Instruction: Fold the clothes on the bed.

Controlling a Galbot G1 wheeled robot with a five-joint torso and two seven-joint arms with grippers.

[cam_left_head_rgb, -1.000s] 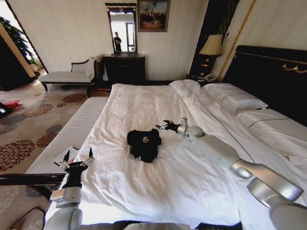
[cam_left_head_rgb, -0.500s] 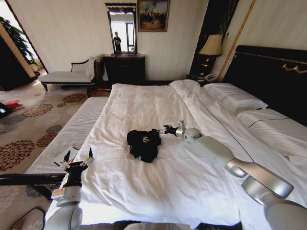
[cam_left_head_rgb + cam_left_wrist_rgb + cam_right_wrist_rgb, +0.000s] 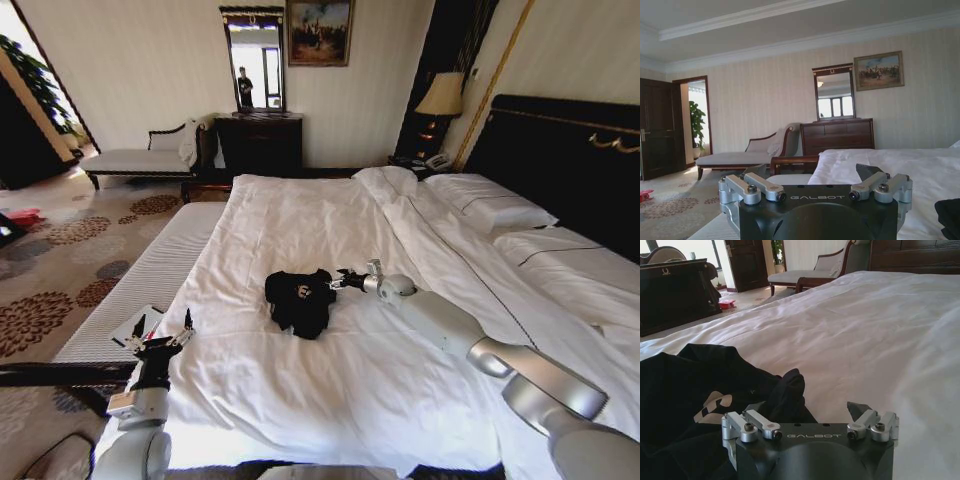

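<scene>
The clothes are one crumpled black T-shirt (image 3: 300, 298) with small white lettering, lying in a heap in the middle of the white bed (image 3: 330, 390). My right gripper (image 3: 340, 280) reaches across the duvet to the shirt's right edge and is open. In the right wrist view the gripper (image 3: 810, 415) has one finger (image 3: 757, 424) over a raised fold of the black T-shirt (image 3: 690, 400) and the other over bare duvet. My left gripper (image 3: 160, 335) stands open at the bed's near left corner, well short of the shirt, and is empty in its own view (image 3: 820, 182).
White pillows (image 3: 490, 205) and a dark headboard (image 3: 570, 160) line the right side. A striped bench (image 3: 150, 270) runs along the bed's left side, with a flat booklet (image 3: 135, 325) near my left gripper. A chaise (image 3: 140, 158), dresser (image 3: 260, 140) and lamp (image 3: 440, 95) stand against the far wall.
My right gripper has moved down towards the duvet, with its fingers still beside the shirt's edge. The shirt and my left arm have stayed put.
</scene>
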